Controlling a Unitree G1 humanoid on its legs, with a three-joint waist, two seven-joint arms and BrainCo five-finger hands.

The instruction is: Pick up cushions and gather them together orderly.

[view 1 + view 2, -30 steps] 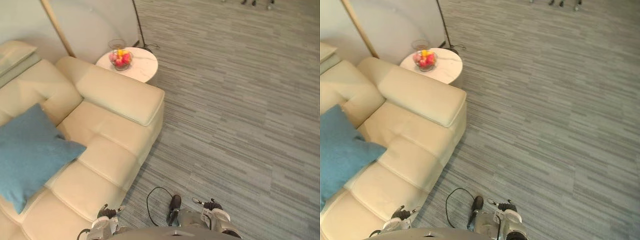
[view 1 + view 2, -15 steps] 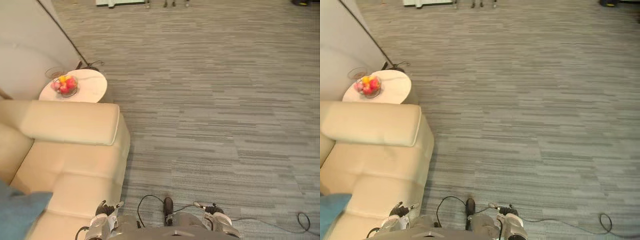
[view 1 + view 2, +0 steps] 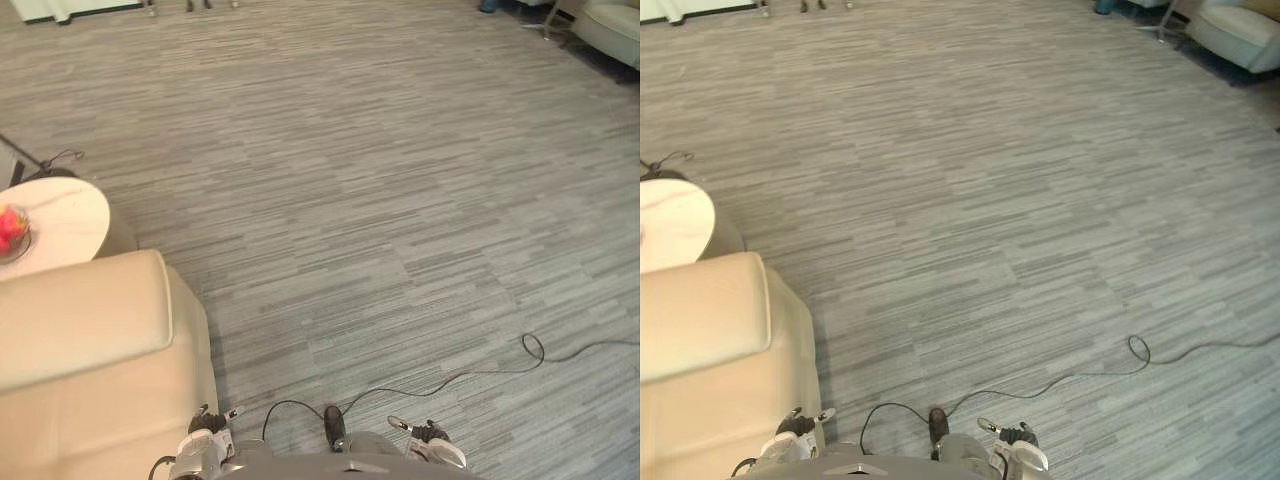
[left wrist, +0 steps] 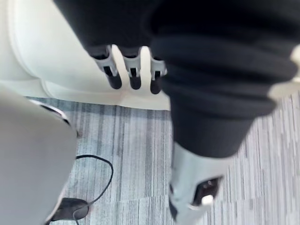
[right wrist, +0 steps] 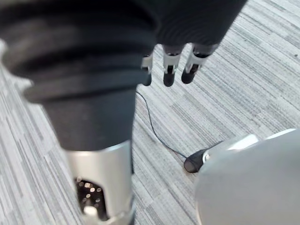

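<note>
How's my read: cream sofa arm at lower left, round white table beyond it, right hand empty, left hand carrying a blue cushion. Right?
Not quite: the left hand carries nothing. The left wrist view shows its fingers straight and bare beside the cream sofa. The rest stands: its arm at lower left, round white table beyond it, right hand empty.

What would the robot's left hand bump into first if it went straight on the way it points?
Probably the sofa. The left hand points at its cream side, close to the carpet. Depth is hard to judge, so it might reach the carpet instead.
</note>
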